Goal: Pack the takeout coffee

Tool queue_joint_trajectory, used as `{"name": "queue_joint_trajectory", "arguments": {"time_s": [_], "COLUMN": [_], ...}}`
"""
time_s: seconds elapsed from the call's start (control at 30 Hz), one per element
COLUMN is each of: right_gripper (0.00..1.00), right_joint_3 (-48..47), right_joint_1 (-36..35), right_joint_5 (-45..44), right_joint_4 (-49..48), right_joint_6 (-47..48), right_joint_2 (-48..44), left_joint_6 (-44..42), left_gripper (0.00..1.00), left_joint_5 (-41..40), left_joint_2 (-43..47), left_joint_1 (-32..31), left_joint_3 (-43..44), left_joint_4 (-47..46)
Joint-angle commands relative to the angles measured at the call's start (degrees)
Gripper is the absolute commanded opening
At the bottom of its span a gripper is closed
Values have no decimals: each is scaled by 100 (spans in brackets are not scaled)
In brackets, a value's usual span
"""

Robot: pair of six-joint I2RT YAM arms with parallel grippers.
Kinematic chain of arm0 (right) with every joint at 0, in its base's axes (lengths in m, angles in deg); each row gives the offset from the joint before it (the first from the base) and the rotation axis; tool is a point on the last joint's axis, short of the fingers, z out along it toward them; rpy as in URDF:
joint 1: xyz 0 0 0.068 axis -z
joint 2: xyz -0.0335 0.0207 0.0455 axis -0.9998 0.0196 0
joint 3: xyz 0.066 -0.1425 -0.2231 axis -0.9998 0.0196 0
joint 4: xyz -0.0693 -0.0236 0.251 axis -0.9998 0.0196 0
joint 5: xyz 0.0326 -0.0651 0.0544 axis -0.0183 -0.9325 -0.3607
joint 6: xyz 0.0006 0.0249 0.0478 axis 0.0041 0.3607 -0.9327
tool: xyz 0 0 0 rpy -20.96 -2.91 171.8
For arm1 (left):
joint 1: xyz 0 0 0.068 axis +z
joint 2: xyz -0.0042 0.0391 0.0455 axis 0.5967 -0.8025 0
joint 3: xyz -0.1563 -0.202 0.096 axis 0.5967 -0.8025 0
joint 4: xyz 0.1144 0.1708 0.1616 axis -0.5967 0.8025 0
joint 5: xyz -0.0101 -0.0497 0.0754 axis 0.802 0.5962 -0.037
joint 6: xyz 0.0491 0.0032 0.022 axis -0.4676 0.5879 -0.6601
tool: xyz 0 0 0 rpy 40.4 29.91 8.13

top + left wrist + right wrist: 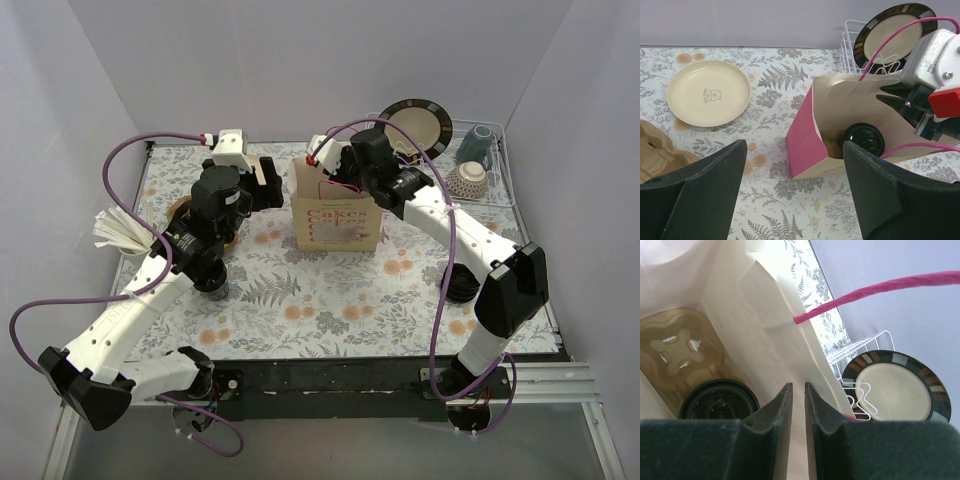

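Observation:
The takeout coffee (863, 140), a small black cup with a round black lid, stands inside the paper bag (802, 140) on a brown cardboard tray; it also shows in the right wrist view (719, 400). The bag (335, 225) is upright at the table's middle back, beige with pink sides. My right gripper (799, 386) reaches into the bag's top opening by its back wall, with its jaws nearly together and nothing seen between them. My left gripper (792, 150) is wide open and empty, hovering just left of the bag (268, 190).
A cream plate (708, 92) lies left of the bag, a cardboard cup carrier (655, 150) nearer. A dish rack (500, 190) at back right holds a dark-rimmed plate (415, 120), a teal cup (478, 145) and a bowl (467, 180). Black lids (460, 285) sit at right.

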Motion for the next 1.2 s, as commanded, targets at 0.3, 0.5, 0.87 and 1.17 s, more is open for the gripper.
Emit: {"name": "queue_joint_trajectory", "arguments": {"time_s": [0.3,0.5,0.87,1.17], "right_gripper": [23,24,39,98], "right_joint_3": [-519,-571,-1073,-836], "right_joint_1": [23,14,14,14], "right_joint_5": [113,25,-441,-258], "right_joint_4": [-231,-240,314,981], "right_joint_6": [-566,-1065,-3052,-4266], "right_joint_2": [-391,-611,-1164,-1832], "left_joint_6": [-23,100,56,837], "left_gripper": [81,84,95,81], "left_joint_5": [81,99,-982,-1782], "left_joint_2": [240,134,-138,-1131], "left_joint_1": [31,39,48,970], "left_joint_3": [52,227,991,2186], "left_joint_4": [206,452,1067,3226]}}
